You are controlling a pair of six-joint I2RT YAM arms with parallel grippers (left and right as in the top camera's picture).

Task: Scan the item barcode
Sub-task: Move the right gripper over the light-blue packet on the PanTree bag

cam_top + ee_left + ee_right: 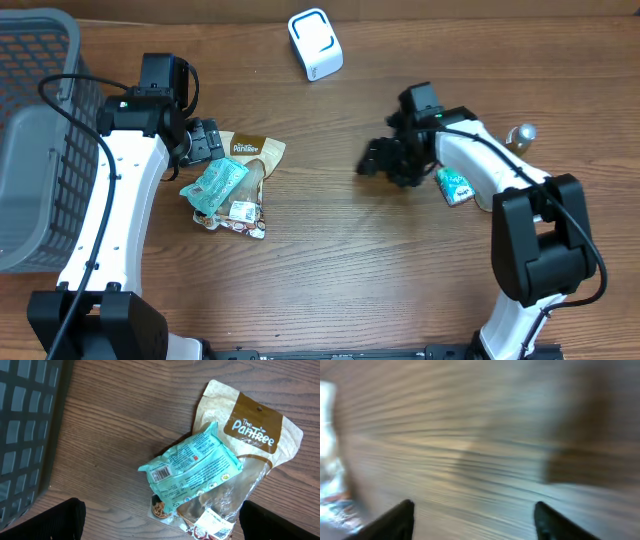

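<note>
A teal packet with a barcode on its left end lies on a brown-and-tan Pantree bag. My left gripper hangs above them, open and holding nothing. In the overhead view the left gripper sits just left of this teal packet. The white scanner stands at the back of the table. My right gripper is open over bare wood in mid-table. The right wrist view is blurred, and the right gripper has nothing between its fingers. A second small teal packet lies beside the right arm.
A grey basket fills the far left, and its dark basket wall shows in the left wrist view. The Pantree bag's lower part is clear, with a white label. A small bottle stands at the right.
</note>
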